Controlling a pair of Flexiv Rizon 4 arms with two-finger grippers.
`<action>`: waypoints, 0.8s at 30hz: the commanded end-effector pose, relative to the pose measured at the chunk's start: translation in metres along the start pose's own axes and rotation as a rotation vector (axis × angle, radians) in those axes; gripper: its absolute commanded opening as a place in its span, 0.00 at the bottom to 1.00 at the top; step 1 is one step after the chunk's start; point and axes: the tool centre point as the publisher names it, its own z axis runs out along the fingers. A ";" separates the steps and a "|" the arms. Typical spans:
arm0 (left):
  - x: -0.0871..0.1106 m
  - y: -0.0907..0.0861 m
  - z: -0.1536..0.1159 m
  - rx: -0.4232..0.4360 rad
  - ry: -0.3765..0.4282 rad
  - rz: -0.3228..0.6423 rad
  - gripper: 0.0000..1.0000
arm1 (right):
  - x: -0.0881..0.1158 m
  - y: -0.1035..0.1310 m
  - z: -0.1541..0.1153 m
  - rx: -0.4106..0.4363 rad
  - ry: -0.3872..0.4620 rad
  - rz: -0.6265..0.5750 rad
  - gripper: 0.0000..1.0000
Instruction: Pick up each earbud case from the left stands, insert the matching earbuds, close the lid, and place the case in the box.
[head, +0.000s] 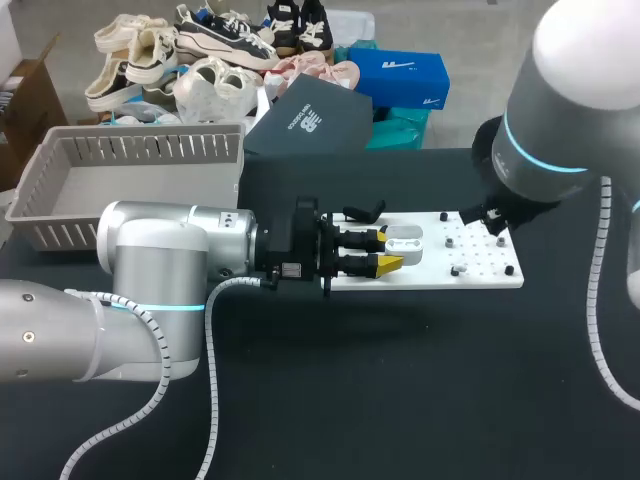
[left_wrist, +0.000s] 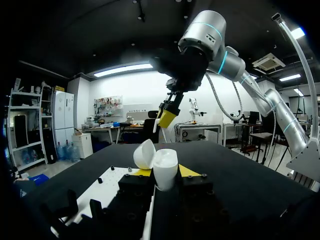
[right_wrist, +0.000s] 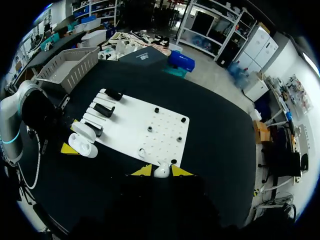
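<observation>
light: bright, even, overhead strips (left_wrist: 122, 69) | shadows: faint on table (head: 400, 400) | glare: right arm shell (head: 585, 50)

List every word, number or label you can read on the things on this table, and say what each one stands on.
On the dark box: a white logo with a small line beneath it, too small to read.
On the earbud case in the left gripper: no print visible.
On the earbud in the right gripper: none.
On the white board: none.
On the grey basket: none.
</observation>
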 end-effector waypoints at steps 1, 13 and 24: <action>0.000 -0.001 0.000 -0.002 -0.002 0.001 0.00 | 0.005 0.008 -0.051 -0.021 -0.074 -0.036 0.00; 0.000 -0.001 0.000 -0.002 -0.002 0.001 0.00 | -0.007 0.057 -0.079 -0.013 -0.053 -0.099 0.00; 0.000 -0.001 0.000 -0.002 -0.002 0.001 0.00 | -0.009 0.090 -0.066 0.038 0.078 -0.035 0.00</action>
